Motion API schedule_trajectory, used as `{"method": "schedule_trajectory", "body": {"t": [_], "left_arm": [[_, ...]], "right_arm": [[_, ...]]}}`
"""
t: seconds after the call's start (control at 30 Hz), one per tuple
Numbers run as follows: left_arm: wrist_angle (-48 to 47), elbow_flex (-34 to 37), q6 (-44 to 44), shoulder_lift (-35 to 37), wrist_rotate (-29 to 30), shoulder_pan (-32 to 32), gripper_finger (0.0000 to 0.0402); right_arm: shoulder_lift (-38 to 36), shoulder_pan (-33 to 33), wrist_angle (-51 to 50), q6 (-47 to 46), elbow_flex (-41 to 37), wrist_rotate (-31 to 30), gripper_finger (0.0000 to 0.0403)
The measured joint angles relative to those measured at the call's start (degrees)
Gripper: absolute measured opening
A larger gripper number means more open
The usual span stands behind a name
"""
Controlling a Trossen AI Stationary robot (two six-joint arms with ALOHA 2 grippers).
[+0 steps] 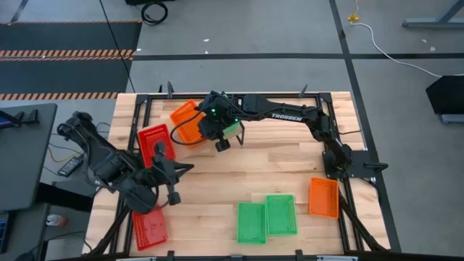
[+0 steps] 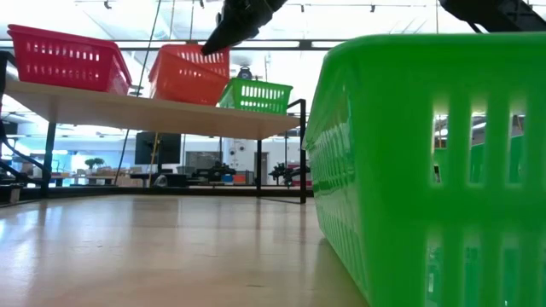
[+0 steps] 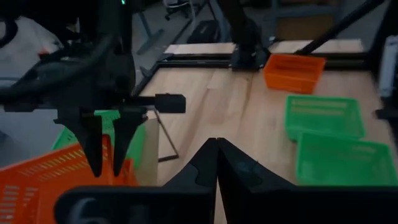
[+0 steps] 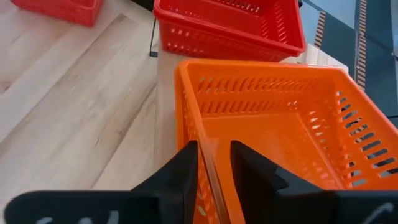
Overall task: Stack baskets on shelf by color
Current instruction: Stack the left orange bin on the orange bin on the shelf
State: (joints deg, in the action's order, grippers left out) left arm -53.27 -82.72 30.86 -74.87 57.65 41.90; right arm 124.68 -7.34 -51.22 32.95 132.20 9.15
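the right gripper (image 4: pixel 213 163) is over the shelf (image 2: pixel 128 109), its fingers a little apart on either side of the near wall of an orange basket (image 4: pixel 280 130), not visibly pinching it. that basket sits tilted on the shelf between a red basket (image 4: pixel 230 25) and a green basket (image 2: pixel 256 94). the left gripper (image 3: pixel 216 163) has its fingers pressed together on nothing, hovering over the tabletop (image 1: pixel 268 170) near the red end of the shelf. on the tabletop, another red basket (image 1: pixel 148 228) lies at the front left corner, two green baskets (image 1: pixel 267 217) lie side by side, touching, at the front middle, and another orange basket (image 1: pixel 323 197) lies at the right edge.
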Motion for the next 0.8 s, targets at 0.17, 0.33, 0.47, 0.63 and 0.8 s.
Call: {"method": "schedule_trajectory", "body": {"t": [0.17,0.33,0.47,0.63,0.8], "left_arm": [[2.13,3.67,1.54,-1.85,3.42,0.78,0.0013],[2.89,7.53,5.44,-2.21,5.18,2.46,0.0008],[2.46,8.25,6.06,-1.96,7.09,4.34,0.0007],[3.2,8.16,6.01,-1.88,10.81,7.78,0.0014],[3.63,8.16,6.02,-1.88,16.13,10.71,0.0008]], "right_arm": [[0.0,0.18,-0.06,0.03,0.0,-0.05,0.0102],[0.0,0.24,-0.09,0.52,0.0,-0.43,0.0062],[0.0,0.24,0.22,1.52,0.0,-0.7,0.0016],[0.0,0.47,1.04,1.55,0.0,-0.72,0.0025],[0.0,1.3,3.58,2.3,0.0,-0.65,0.0016]]}}
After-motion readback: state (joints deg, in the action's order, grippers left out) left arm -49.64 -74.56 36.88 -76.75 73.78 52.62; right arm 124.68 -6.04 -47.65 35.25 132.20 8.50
